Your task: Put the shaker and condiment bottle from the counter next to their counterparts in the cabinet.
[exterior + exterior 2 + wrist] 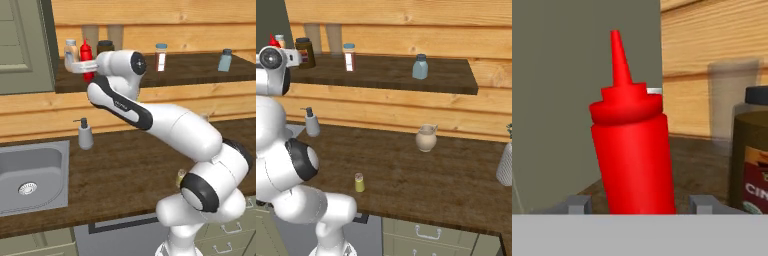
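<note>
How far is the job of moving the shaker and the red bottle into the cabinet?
About half done. The red bottle stands upright on the cabinet shelf beside the peach bottle. The gripper is around it, fingers apart from its sides, apparently letting go. The yellow-green shaker waits on the counter, to go beside the blue shaker.

I see flat, even rendered light, bright on pale wood; soft shadow under the cabinet (150, 15) at top; hand view slightly blurry.
</note>
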